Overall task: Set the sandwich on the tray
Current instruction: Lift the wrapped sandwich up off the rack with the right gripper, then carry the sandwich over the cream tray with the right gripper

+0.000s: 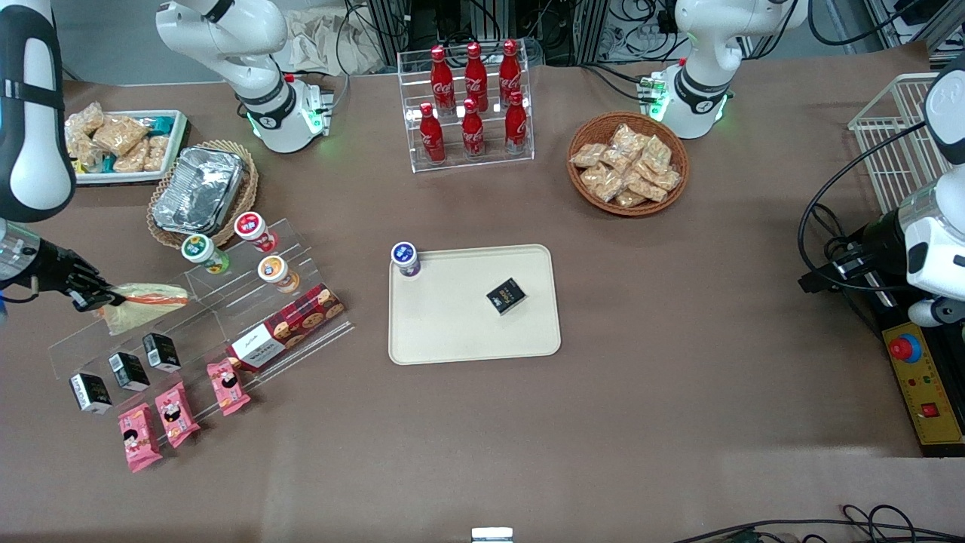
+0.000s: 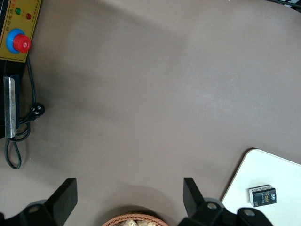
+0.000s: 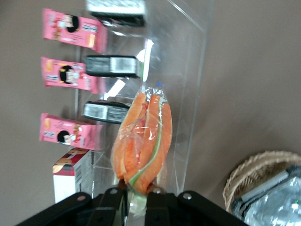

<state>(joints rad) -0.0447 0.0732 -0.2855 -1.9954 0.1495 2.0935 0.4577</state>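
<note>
around me stand a clear shelf (image 1: 196, 317) with small black boxes (image 1: 128, 369), pink packets (image 1: 173, 413) nearer the front camera, and a foil container (image 1: 198, 188) in its basket. my gripper (image 3: 136, 190) is clamped on one end of the sandwich (image 3: 143, 143), held above the shelf. the tray (image 1: 452, 332) lies well apart, mid-table; my fingertips are in view.
</note>
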